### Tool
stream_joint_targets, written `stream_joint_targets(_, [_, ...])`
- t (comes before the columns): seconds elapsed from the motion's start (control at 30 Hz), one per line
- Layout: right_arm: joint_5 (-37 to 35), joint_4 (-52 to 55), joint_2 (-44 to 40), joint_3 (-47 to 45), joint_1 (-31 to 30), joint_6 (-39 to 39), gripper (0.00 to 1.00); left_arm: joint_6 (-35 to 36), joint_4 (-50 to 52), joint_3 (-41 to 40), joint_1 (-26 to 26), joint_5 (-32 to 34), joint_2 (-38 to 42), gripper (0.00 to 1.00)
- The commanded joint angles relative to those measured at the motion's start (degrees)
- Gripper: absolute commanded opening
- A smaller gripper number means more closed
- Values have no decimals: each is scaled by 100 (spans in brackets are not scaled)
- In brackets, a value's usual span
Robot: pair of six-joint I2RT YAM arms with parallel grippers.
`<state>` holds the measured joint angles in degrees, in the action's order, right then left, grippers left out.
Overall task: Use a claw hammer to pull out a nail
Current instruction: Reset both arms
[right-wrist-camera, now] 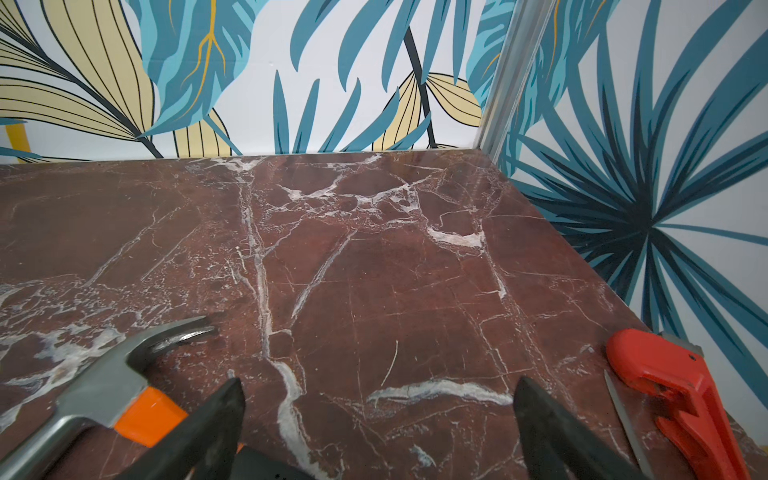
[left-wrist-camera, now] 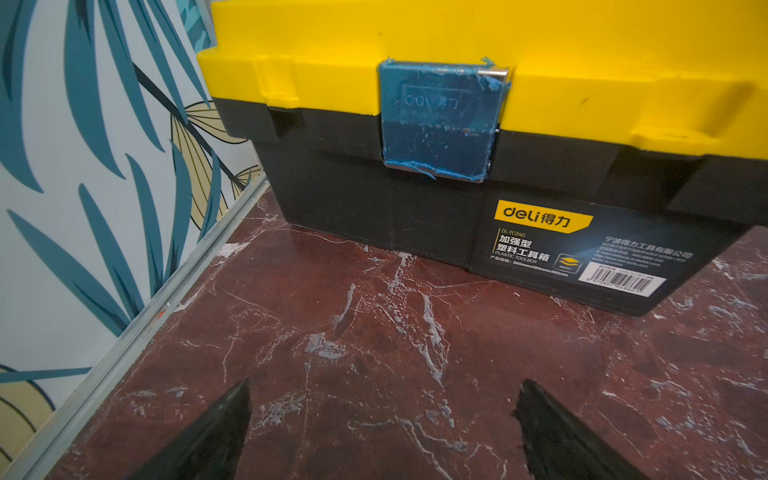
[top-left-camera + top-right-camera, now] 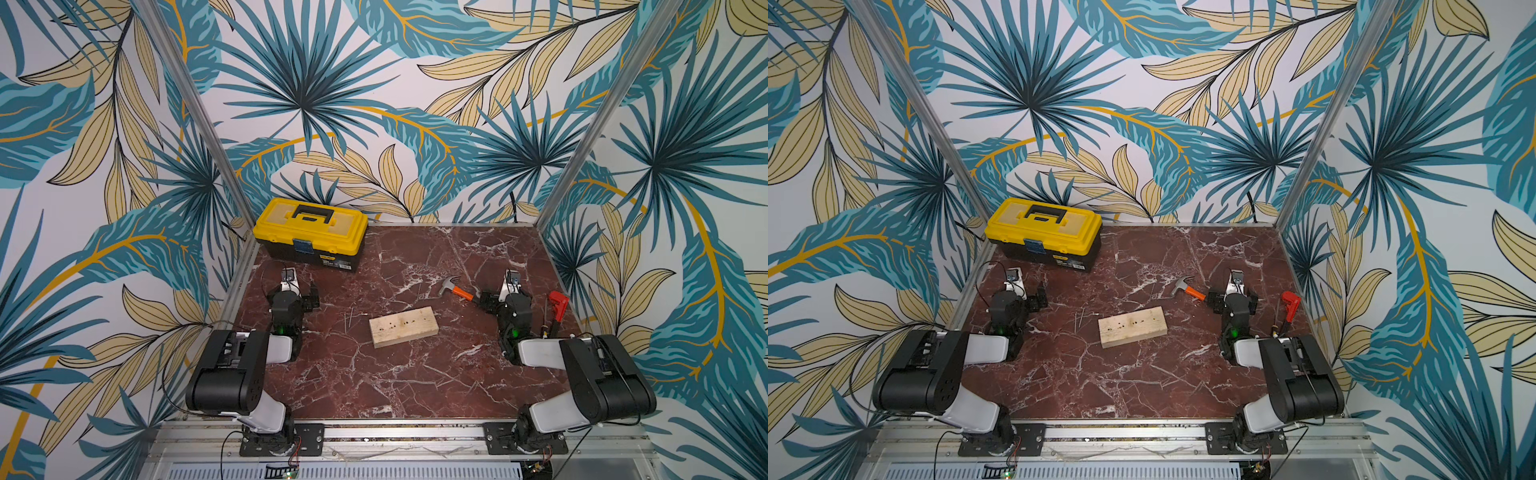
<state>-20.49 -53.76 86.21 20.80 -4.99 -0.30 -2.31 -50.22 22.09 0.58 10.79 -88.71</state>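
Over in the far left corner of the marble surface (image 3: 374,382) sat the yellow-lidded toolbox (image 3: 309,232), closed, with its blue latch facing me. My left gripper (image 2: 384,390) hung low in front of it near the left edge, spread wide, with only bare marble between its fingers.

Toward the middle lay a few loose nails (image 3: 348,319), and just right of them the wooden block (image 3: 403,326), flat on the surface. Dark spots dotted its top; I could not tell whether any was a nail head.

Beyond the block, toward the right, the claw hammer (image 3: 457,289) lay flat, its silver head pointing left and its orange shaft running back to my right gripper (image 1: 379,386). That gripper was also spread wide and held nothing. In the right wrist view the hammer's shaft passed beneath the left finger (image 1: 199,432), its black grip showing in the gap.

Near the right edge lay the red-headed tool (image 3: 557,303), apart from my gripper.
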Motion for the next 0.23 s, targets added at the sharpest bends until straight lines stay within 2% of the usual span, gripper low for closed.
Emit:
stream_joint_targets(0.0, [36,-129,27,-40,7,-24,99,23,-109,50,-75,-164,20,99])
stream_joint_targets(0.2, [31,-134,27,-41,16,-31,99,31,-102,25,-66,-178,52,99])
